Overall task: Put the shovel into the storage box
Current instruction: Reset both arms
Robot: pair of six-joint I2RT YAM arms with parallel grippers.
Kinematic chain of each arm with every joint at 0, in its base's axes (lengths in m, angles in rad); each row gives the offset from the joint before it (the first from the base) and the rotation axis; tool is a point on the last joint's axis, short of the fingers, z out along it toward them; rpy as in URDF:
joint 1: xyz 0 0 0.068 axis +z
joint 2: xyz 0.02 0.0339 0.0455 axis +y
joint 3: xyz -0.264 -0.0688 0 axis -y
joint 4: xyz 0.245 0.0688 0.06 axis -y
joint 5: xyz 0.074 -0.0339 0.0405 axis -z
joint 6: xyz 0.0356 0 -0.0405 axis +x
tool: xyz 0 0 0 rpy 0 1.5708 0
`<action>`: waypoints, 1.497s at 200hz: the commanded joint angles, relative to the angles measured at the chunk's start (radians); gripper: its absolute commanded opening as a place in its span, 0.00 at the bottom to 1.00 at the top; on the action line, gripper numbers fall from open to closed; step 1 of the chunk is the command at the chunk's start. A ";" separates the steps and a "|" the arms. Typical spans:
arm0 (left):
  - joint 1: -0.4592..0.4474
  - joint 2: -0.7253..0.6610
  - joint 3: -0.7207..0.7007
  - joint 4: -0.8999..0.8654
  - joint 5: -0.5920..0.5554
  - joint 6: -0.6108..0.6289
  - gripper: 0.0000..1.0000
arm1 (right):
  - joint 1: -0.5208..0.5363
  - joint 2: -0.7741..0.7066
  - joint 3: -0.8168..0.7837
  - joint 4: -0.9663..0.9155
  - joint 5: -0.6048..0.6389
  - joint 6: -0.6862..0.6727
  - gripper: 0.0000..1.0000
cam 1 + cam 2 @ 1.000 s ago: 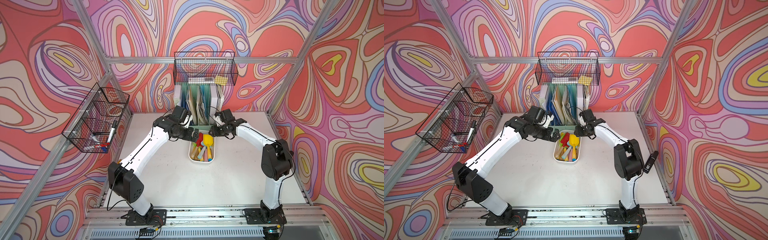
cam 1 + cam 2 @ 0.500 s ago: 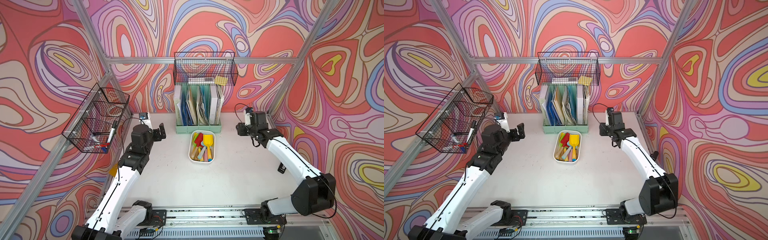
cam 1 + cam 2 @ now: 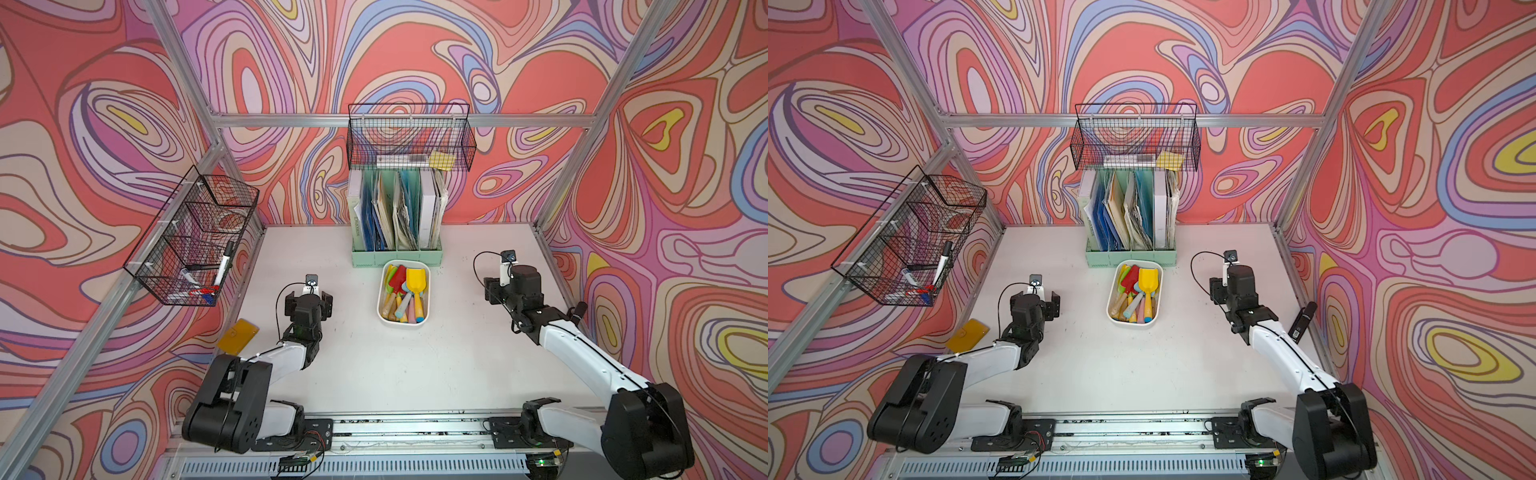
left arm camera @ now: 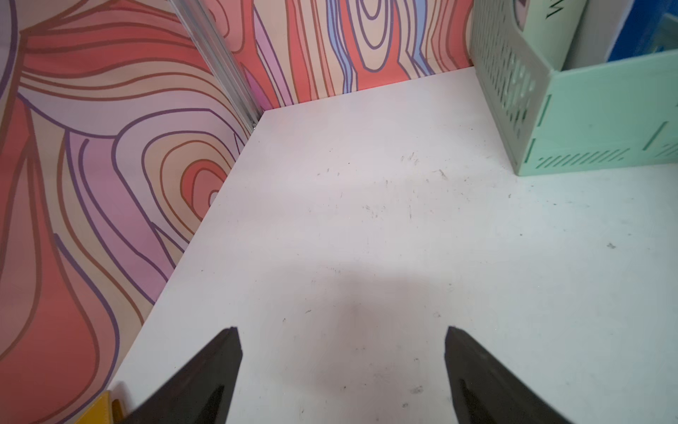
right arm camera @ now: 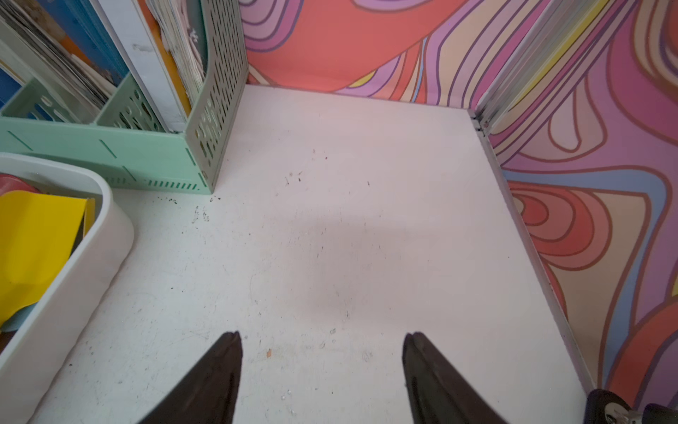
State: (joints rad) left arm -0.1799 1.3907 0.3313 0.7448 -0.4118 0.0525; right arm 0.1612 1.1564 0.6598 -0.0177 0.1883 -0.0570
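Right wrist view — storage box point(image 5: 73, 275) holds a yellow shovel point(image 5: 33, 235); left hand point(image 4: 343, 348) and right hand point(image 5: 323, 352) both spread, empty.

Every wall point(image 3: 374, 62) around me swirls in coral red, lilac, cream, blue and yellow bands with dark outlines. The table point(image 3: 395, 374) is white, flecked with dark specks. The storage box point(image 3: 402, 324) is plain white. In it lie a yellow shovel point(image 3: 416, 279), a red shovel point(image 3: 400, 277) and a green shovel point(image 3: 390, 279) over pastel pink, blue and orange handles point(image 3: 409, 309). The file holder point(image 3: 397, 257) just beyond is mint green. The far wire basket point(image 3: 409, 137) and left wire basket point(image 3: 195, 237) are black. An amber card point(image 3: 238, 336) sits on the left. The left arm point(image 3: 279, 358) and right arm point(image 3: 582, 345) are white with black joints.
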 commanded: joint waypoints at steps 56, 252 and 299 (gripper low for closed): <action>0.124 0.124 -0.027 0.248 0.272 -0.060 0.96 | -0.017 0.037 -0.238 0.534 0.033 -0.067 0.85; 0.176 0.145 0.049 0.126 0.413 -0.069 0.99 | -0.186 0.540 -0.185 0.958 -0.202 0.079 0.98; 0.177 0.146 0.052 0.124 0.414 -0.071 0.99 | -0.186 0.539 -0.186 0.958 -0.203 0.079 0.98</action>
State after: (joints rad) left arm -0.0074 1.5341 0.3798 0.8783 -0.0086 -0.0086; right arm -0.0250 1.7023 0.4824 0.9482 -0.0063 0.0135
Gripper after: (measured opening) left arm 0.992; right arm 0.983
